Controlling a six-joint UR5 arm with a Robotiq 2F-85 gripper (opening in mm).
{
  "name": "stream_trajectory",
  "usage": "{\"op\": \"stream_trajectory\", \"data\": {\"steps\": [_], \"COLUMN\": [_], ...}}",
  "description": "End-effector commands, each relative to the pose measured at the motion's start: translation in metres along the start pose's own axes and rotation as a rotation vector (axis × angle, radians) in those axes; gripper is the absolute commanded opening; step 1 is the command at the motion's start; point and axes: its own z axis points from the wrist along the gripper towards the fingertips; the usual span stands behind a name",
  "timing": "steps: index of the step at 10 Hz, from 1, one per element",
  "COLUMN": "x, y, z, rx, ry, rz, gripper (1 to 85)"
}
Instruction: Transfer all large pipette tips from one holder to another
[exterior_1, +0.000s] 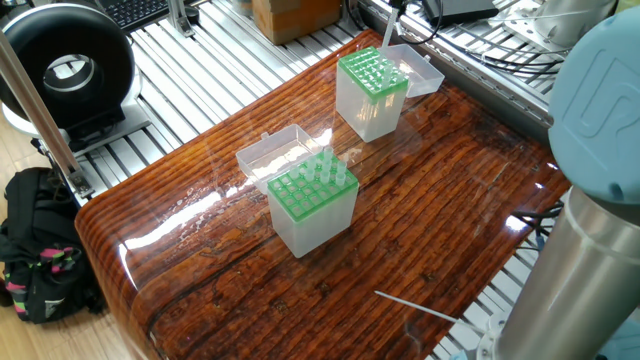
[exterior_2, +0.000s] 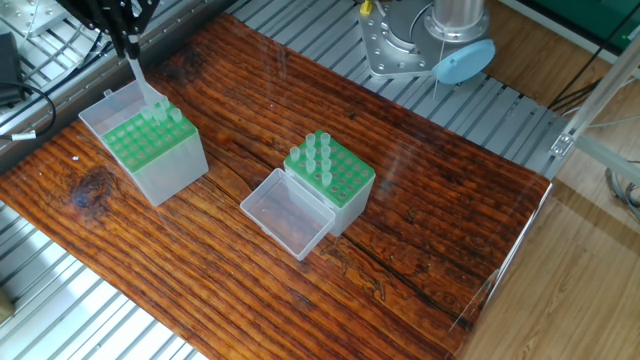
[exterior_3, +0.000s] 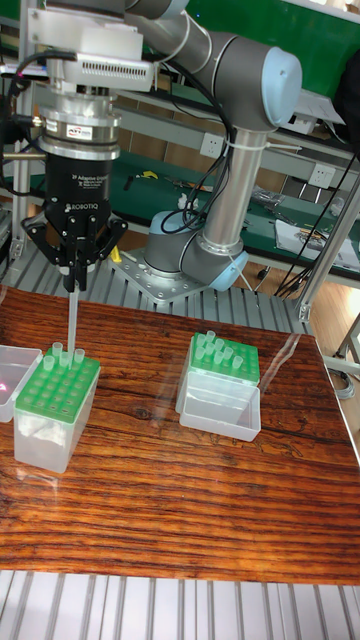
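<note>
Gripper (exterior_3: 75, 268) clamped on the top of one large pipette tip (exterior_3: 73, 318), long axis hanging straight down, its point by the standing tips in the green-topped holder (exterior_3: 58, 388) directly below the jaws.

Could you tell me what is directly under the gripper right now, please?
The gripper holds one large pipette tip above the green-topped holder; its lower end's depth is unclear.

The glossy striped wooden table (exterior_2: 440, 200) carries two translucent boxes with green racks, one box (exterior_2: 155, 155) near a corner, the other box (exterior_2: 330, 180) about mid-table with its open lid (exterior_2: 288, 213) lying alongside.
</note>
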Motion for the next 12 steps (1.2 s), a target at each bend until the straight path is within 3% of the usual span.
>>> {"op": "stream_trajectory", "data": {"steps": [1, 3, 7, 12], "x": [-0.005, -0.005, -0.005, -0.005], "y": [-0.019, -0.033, -0.035, -0.027], "z": [-0.001, 0.001, 0.001, 0.007], "rx": [0.057, 0.089, 0.091, 0.046], "ry": [-0.016, -0.015, -0.026, -0.028], "rz": [-0.027, -0.049, -0.058, -0.044], "gripper": [1.0, 1.0, 1.0, 1.0]}}
